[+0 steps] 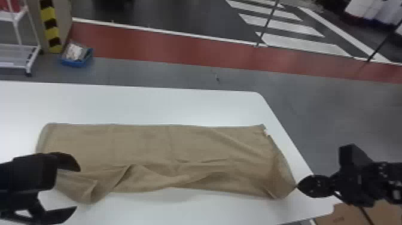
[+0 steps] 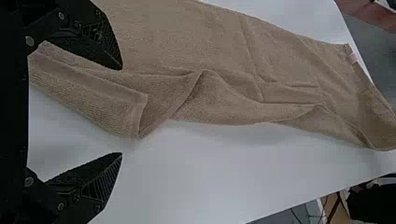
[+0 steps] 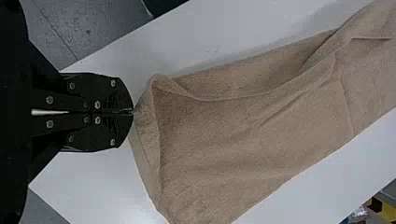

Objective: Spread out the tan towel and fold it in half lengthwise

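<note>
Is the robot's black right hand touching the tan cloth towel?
Touching. The right wrist view shows the right hand shut on the edge of the towel.

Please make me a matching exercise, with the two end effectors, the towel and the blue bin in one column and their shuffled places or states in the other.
Column 1
1. Left end effector
2. Right end effector
3. Tan towel
4. Blue bin

Column 2
A. Shut on a corner of the towel
B. On the floor beyond the table
C. Fingers spread apart
D. Lying across the table, rumpled along its near side

Right pairs: 1-C, 2-A, 3-D, 4-B
</note>
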